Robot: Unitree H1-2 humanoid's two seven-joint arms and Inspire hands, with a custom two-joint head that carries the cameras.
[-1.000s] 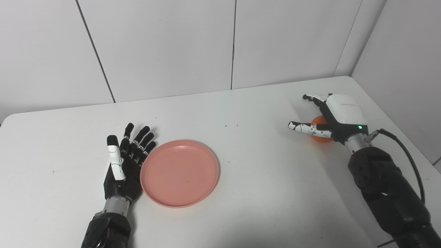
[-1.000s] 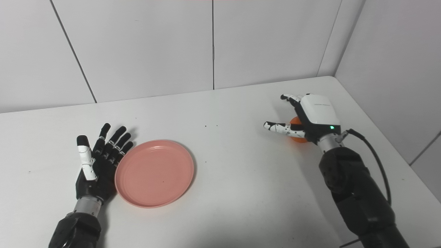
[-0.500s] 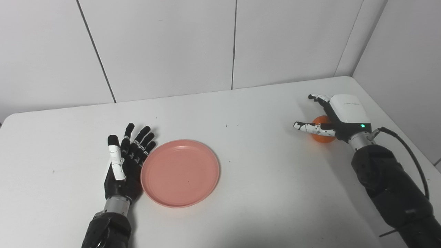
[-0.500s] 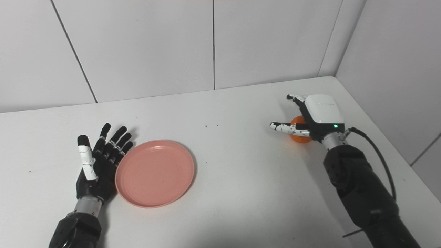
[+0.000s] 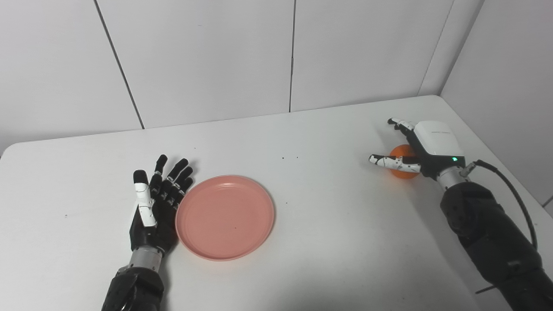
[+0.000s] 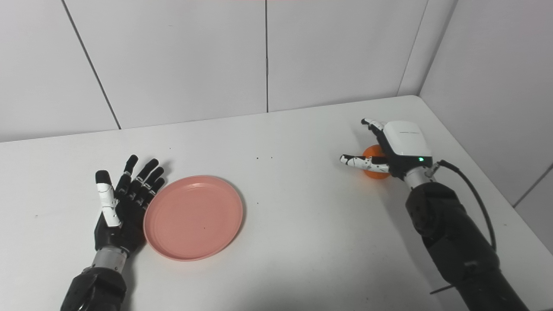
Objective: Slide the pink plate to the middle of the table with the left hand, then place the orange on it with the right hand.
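Observation:
The pink plate (image 5: 225, 216) lies flat on the white table (image 5: 328, 224), left of the middle. My left hand (image 5: 156, 207) is open, palm up, fingers spread, resting against the plate's left rim. The orange (image 5: 402, 162) sits on the table at the far right. My right hand (image 5: 425, 149) hovers over it with its thumb and fingers spread around the fruit, not closed on it. The hand's thumb and dark edge hide part of the orange. The orange also shows in the right eye view (image 6: 374, 162).
White wall panels (image 5: 207, 56) stand behind the table and another wall (image 5: 510, 77) runs along its right side, close to the right hand. A black cable (image 5: 514, 203) loops from the right wrist.
My right hand has shifted a little to the right and lowered over the orange. The left hand and the plate have not moved.

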